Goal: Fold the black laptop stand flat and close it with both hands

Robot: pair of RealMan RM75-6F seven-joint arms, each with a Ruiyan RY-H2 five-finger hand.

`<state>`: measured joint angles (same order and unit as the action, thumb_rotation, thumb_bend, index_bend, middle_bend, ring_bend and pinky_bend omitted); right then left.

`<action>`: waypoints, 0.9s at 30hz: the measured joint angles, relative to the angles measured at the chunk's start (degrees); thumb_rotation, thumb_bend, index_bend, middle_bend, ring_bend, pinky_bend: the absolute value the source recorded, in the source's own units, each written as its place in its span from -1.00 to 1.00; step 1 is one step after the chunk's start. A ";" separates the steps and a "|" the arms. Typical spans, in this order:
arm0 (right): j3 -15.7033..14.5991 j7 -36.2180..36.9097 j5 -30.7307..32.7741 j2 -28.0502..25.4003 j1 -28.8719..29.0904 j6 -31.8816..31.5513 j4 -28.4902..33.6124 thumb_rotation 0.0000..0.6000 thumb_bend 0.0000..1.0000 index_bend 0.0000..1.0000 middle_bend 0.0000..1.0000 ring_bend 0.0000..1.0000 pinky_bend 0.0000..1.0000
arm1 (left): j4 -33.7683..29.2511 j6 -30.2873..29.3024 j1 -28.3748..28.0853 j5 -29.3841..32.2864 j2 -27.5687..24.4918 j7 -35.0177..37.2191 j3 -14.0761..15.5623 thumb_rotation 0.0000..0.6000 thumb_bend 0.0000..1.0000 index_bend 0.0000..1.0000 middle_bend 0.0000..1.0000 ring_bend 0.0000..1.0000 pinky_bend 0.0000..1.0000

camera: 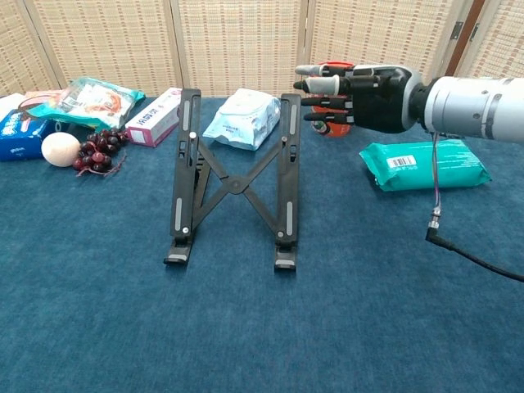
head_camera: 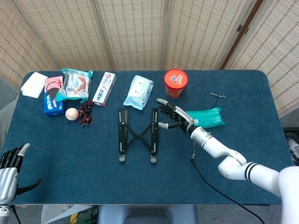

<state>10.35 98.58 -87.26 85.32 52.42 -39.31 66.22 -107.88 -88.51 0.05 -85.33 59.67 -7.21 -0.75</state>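
The black laptop stand point(head_camera: 138, 135) point(camera: 235, 180) lies spread open mid-table, its two rails joined by a crossed brace. My right hand point(head_camera: 174, 118) point(camera: 358, 86) hovers just right of the stand's right rail, fingers spread, holding nothing and not touching the stand. My left hand point(head_camera: 10, 163) sits at the near left corner of the table, far from the stand, fingers apart and empty; the chest view does not show it.
Behind the stand lie a white wipes pack point(head_camera: 138, 91) and a red cup point(head_camera: 175, 83). A teal pack point(head_camera: 205, 117) lies under my right forearm. Snacks, a box point(head_camera: 104, 88), grapes point(head_camera: 86, 112) and a ball point(head_camera: 71, 113) crowd the far left. A cable point(camera: 471, 255) trails from the right arm.
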 measured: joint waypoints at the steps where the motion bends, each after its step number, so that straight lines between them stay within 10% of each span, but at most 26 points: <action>1: -0.16 0.87 -0.17 0.46 0.29 0.09 -0.51 1.00 -0.76 -1.00 -0.91 -1.00 -1.00 | -0.02 -0.06 0.04 -0.01 -0.02 0.06 0.00 1.00 -0.76 -0.92 -0.80 -0.87 -0.94; 16: -4.73 11.55 -4.66 5.87 4.11 -2.99 -8.44 1.00 -0.75 -1.00 -0.75 -1.00 -0.94 | -0.33 0.09 0.09 0.31 -0.30 0.08 -0.14 1.00 -0.76 -0.92 -0.80 -0.87 -0.94; 27: -7.79 11.08 -8.61 1.85 2.14 -14.55 -2.34 1.00 -0.75 -1.00 -0.69 -1.00 -0.87 | -0.39 -0.07 0.23 0.18 -0.35 0.20 -0.11 1.00 -0.76 -0.92 -0.80 -0.87 -0.94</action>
<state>2.57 109.66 -95.87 87.17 54.55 -53.86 63.88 -108.27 -88.58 0.28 -85.15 59.31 -7.01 -0.86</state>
